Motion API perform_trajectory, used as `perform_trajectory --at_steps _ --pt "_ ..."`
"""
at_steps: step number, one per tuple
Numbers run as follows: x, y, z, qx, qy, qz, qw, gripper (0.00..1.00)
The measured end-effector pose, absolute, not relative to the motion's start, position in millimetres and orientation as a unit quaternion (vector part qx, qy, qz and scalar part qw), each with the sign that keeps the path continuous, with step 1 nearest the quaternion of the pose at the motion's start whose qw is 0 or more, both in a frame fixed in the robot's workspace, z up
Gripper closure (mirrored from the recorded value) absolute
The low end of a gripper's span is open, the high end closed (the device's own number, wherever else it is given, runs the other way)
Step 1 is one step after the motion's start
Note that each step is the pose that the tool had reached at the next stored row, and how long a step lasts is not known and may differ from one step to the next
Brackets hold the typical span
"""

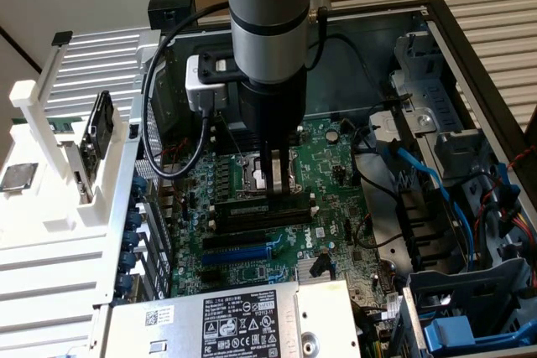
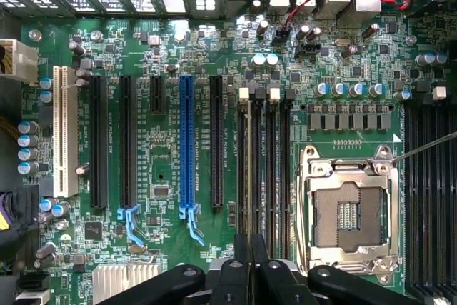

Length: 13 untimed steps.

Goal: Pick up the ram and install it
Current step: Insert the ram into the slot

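Nearest in the exterior view lies the labelled power supply (image 1: 235,320). Beyond it, on the green motherboard (image 1: 252,278), are the blue slot (image 1: 239,253) and the black memory slots (image 1: 252,225). At the far edge of these slots the gripper (image 1: 272,194) points straight down, its fingers clenched on the ram (image 1: 250,205), which stands on edge along the slots; whether it is seated in one cannot be told. Farther on is the processor socket (image 1: 294,175), partly behind the fingers, with the arm's grey column (image 1: 268,14) rising above.
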<state>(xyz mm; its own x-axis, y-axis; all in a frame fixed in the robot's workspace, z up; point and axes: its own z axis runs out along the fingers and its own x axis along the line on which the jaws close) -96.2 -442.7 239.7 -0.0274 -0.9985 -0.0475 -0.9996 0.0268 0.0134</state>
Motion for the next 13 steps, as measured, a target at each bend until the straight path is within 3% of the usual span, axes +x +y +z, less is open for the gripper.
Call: perform_trajectory --at_steps 13 --pt "-96.2 -442.8 238.8 -0.698 0.715 0.021 0.012 0.88"
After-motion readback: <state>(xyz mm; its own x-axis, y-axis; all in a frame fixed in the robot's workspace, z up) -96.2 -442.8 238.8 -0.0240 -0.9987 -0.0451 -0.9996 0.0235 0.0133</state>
